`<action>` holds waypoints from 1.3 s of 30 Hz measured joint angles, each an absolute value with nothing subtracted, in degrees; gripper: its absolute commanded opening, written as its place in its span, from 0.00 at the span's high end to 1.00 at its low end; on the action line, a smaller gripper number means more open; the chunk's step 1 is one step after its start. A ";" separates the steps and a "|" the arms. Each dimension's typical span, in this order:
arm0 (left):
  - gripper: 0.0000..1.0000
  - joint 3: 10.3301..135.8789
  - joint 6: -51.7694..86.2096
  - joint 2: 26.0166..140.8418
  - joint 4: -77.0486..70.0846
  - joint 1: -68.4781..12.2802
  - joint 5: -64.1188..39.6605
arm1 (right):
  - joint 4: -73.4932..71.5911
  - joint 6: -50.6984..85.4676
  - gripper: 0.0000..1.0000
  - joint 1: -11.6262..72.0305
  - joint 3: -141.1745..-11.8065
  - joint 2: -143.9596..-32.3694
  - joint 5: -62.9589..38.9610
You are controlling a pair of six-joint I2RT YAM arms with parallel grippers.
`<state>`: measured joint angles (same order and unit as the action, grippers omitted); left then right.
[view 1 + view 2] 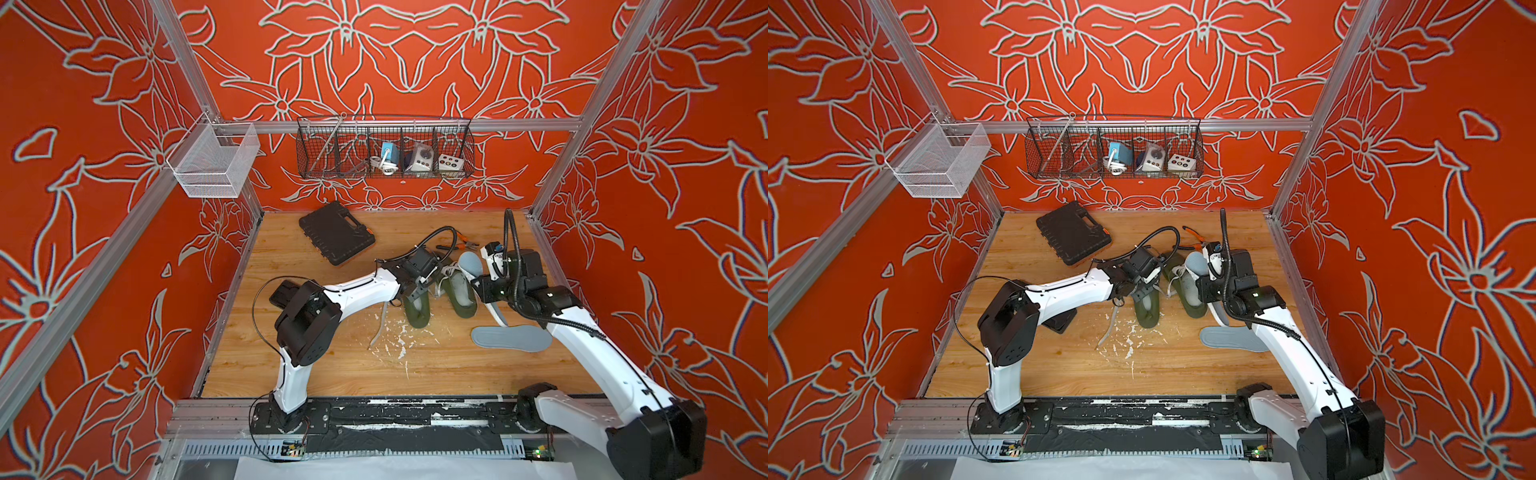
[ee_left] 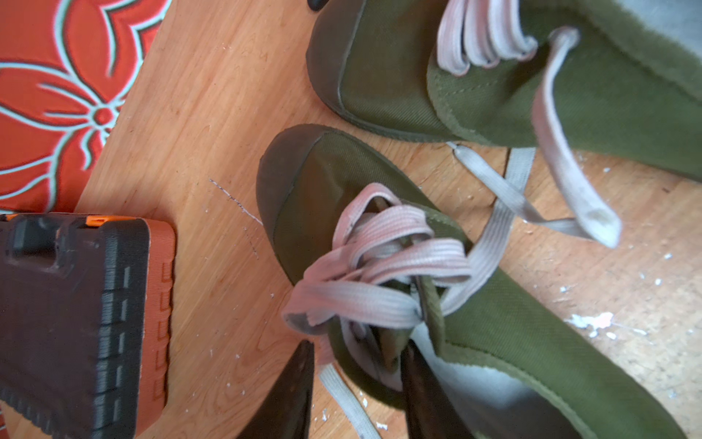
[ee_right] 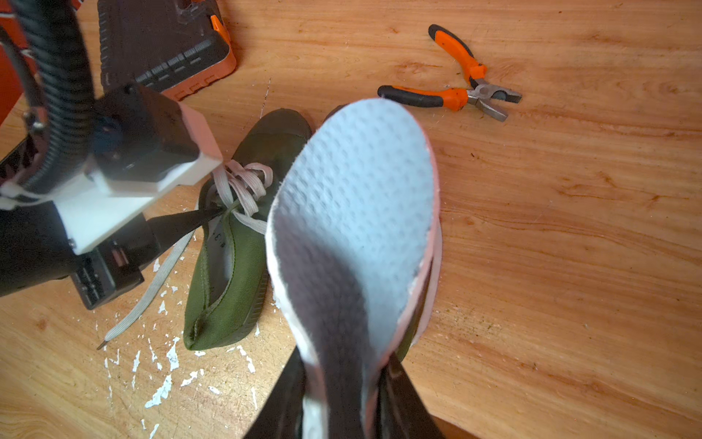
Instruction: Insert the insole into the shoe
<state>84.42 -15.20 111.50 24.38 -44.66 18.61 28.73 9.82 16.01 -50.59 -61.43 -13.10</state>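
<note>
**Insole gripped, hovering over shoe, not in yet**

Top views: mid-frame, the right gripper (image 1: 485,291) clamps the insole (image 1: 470,264) tilted above the shoe (image 1: 462,297), probably lining up entry. The left gripper (image 1: 415,293) sits at the second shoe (image 1: 417,313). A spare insole (image 1: 511,338) lies on the scuffed wood table (image 1: 332,374), with red floral walls (image 1: 83,166) around.
Left wrist: jaws narrow, straddling the collar by the laces (image 2: 380,266). Can't tell if they pinch.
Right wrist: the insole hides most of the shoe.

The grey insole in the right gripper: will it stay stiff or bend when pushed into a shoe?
Probably bends: the insole curves visibly in the right gripper. Likely light, as a narrow pinch holds it raised. Its dimpled face may grip rather than slide.
</note>
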 measured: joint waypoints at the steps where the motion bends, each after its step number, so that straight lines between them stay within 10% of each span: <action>1: 0.62 84.44 -15.16 111.53 24.34 -44.66 18.37 | 28.75 9.80 0.70 16.01 -50.59 -61.43 -13.10; 15: 1.00 90.61 -12.51 114.91 27.20 -44.64 20.05 | 29.80 9.61 0.71 15.75 -50.59 -61.43 -13.45; 29: 1.00 108.86 1.76 120.27 46.92 -36.77 -0.60 | 39.72 5.80 0.73 15.75 -56.05 -63.81 -14.13; 39: 1.00 96.42 10.52 116.40 41.36 -30.50 -21.91 | 50.33 -1.43 0.76 16.45 -64.16 -68.95 -14.63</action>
<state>96.42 10.52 116.40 41.36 -30.50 -21.91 50.33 -1.43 16.45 -64.16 -68.95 -14.63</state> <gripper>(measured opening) 0.047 0.242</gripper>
